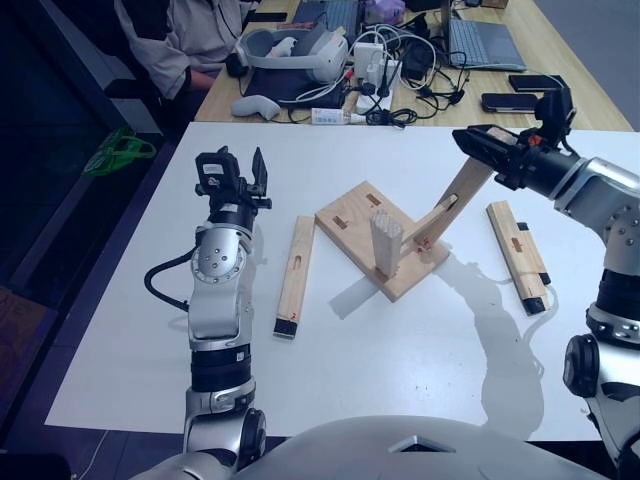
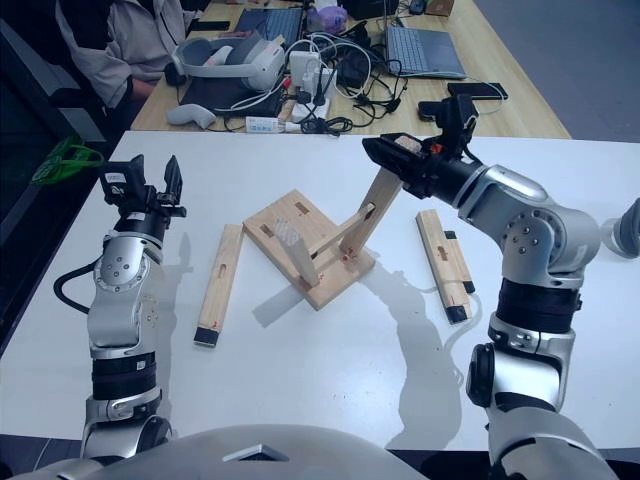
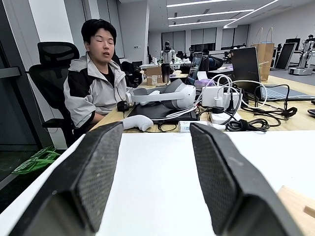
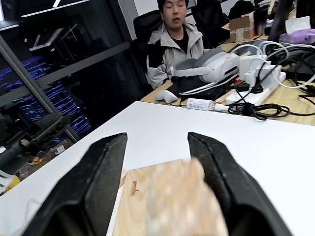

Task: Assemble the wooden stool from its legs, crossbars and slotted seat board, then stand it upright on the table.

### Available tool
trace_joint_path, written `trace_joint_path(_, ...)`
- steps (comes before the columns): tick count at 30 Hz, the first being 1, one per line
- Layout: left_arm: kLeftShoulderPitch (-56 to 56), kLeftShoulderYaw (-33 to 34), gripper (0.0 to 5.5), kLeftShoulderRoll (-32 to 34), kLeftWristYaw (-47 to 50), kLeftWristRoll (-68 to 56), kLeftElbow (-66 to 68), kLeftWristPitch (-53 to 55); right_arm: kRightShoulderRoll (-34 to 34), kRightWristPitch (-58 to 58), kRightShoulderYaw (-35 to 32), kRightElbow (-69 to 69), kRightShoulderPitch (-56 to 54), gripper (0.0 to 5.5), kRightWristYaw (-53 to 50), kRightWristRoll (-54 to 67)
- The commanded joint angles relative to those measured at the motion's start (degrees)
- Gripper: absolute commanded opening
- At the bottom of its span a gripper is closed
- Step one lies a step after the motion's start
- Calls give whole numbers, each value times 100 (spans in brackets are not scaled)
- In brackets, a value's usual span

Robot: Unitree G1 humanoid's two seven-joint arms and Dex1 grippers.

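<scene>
The slotted seat board lies flat in the middle of the white table. One pale leg stands upright in it. A second leg leans up and to the right from the board's right corner, joined to the first by a short crossbar. My right gripper is shut on this leaning leg's top end. My left gripper is held up open to the left of the board, with nothing between its pads. A loose leg lies left of the board, another to its right.
Behind the white table stands a wooden desk with a headset, a power strip and cables, a laptop and phones. A person sits at its far left. The table's left edge drops to a dark floor.
</scene>
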Motion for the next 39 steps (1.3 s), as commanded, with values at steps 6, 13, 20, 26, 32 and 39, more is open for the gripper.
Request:
trace_joint_path(6, -256, 205, 253, 147, 34, -52, 131, -10, 100, 126, -314, 311, -1091, 226, -207, 343)
trace_joint_path(13, -95, -72, 253, -87, 82, -36, -34, 44, 368, -354, -901, 1280, -2400, 226, -862, 476)
trace_joint_path(20, -125, -55, 253, -85, 75, -47, 0, 21, 157, -8, -324, 1299, -1692, 226, -680, 184)
trace_joint_path(26, -118, -67, 253, -107, 82, -40, 9, -9, -575, 1449, 718, -5, 153, 226, -99, 362)
trace_joint_path(32, -128, -63, 253, -105, 85, -33, 32, -27, -225, 1100, 387, 47, -226, 226, -385, 392)
trace_joint_path(39, -62, -79, 253, -79, 94, -16, 11, 187, 712, 223, -635, 357, -1226, 226, -1353, 595)
